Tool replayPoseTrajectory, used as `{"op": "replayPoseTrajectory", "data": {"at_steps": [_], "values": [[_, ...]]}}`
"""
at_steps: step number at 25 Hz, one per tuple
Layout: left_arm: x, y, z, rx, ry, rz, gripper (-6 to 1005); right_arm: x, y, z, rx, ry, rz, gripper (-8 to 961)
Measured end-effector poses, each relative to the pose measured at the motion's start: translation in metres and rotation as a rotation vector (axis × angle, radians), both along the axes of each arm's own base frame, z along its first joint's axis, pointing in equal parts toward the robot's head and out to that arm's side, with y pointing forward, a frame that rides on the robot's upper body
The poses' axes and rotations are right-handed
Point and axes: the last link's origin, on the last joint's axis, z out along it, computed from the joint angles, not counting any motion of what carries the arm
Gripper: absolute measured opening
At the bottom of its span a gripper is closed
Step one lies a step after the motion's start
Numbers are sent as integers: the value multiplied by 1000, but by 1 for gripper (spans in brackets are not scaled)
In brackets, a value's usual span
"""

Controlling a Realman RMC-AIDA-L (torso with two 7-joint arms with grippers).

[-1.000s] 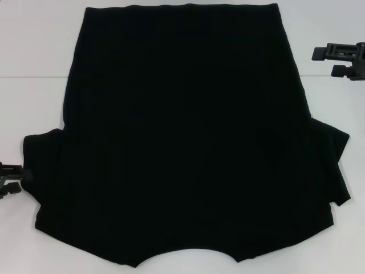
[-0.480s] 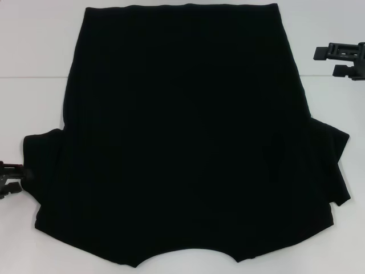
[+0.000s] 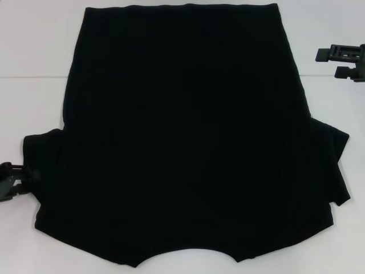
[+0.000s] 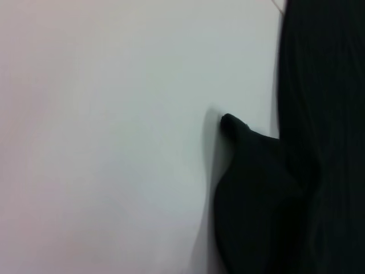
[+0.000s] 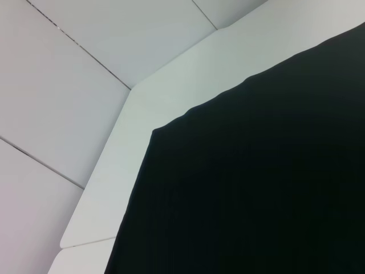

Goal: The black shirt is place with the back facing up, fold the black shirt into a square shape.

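The black shirt (image 3: 182, 137) lies flat on the white table (image 3: 34, 57), plain side up, with its hem at the far end and its neck cut-out at the near edge. No lettering shows. My left gripper (image 3: 12, 181) is open at table level, its fingertips over the outer edge of the shirt's left sleeve (image 3: 43, 154), whose tip shows in the left wrist view (image 4: 251, 188). My right gripper (image 3: 341, 61) is open and raised off the shirt's far right side. The right wrist view shows the shirt's far hem corner (image 5: 256, 182).
Bare white table borders the shirt on the left, right and far sides. The table's far corner and edge (image 5: 137, 91) show in the right wrist view, with white wall panels (image 5: 74, 51) behind. The right sleeve (image 3: 331, 165) is bunched in folds.
My right gripper has drifted slightly to the right. My left gripper has shifted a little by the left sleeve. The shirt has not moved.
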Motion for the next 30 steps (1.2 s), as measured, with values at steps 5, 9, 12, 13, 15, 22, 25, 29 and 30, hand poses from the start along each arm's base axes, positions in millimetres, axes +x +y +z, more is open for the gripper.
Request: {"op": "replayPoseTrajectory", "data": {"at_steps": [5, 9, 12, 13, 15, 22, 25, 29, 30], "values": [[2, 3, 0, 1, 8, -12, 401, 2, -1, 1, 2, 0, -3, 940], [0, 5, 2, 8, 29, -21, 395, 2, 0, 3, 7, 0, -4, 940], [1, 6, 2, 7, 34, -23, 300, 1, 0, 4, 10, 0, -3, 940], [1, 7, 2, 8, 35, -24, 269, 1, 0, 4, 11, 1, -4, 940], [1, 8, 2, 11, 39, -23, 206, 1, 0, 5, 14, 5, -6, 940], [3, 11, -1, -4, 61, -50, 86, 2, 0, 5, 15, 9, -8, 940], [4, 13, 9, 44, 75, -84, 34, 2, 0, 5, 16, 10, -8, 940], [-1, 14, 26, 77, 117, -71, 17, 2, -1, 8, 23, 21, -9, 940], [-3, 14, 32, 82, 132, -63, 17, 2, -1, 8, 24, 22, -10, 940]]}}
